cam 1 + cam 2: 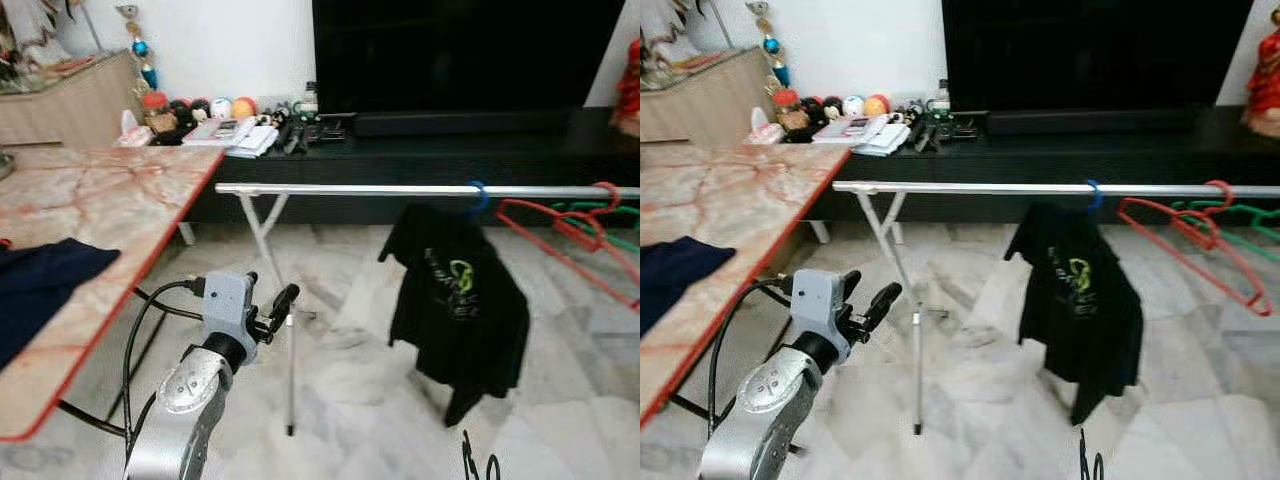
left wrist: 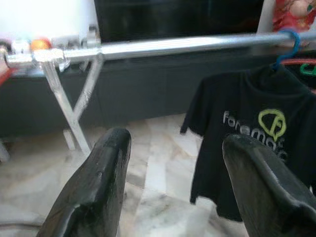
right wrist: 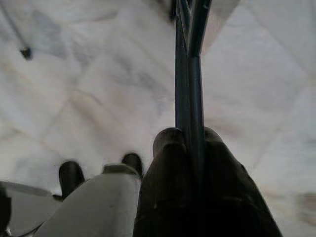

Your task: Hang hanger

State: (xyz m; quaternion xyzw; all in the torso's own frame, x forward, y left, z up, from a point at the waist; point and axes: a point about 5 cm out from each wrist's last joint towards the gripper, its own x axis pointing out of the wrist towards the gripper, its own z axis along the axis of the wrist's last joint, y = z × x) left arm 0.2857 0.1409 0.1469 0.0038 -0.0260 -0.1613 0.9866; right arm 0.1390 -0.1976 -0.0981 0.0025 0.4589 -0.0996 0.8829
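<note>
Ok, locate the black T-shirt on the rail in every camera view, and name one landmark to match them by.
Left eye view: black T-shirt hangs right of centre, below the rail.
Right eye view: it hangs just right of centre.
Left wrist view: it shows past the open left gripper, logo facing the camera.
Right wrist view: not in it.
Shared landmark: the blue hanger hook on the silver rail.

Left arm raised forward, left gripper jaws apart — right gripper low, jaws pinched together.
</note>
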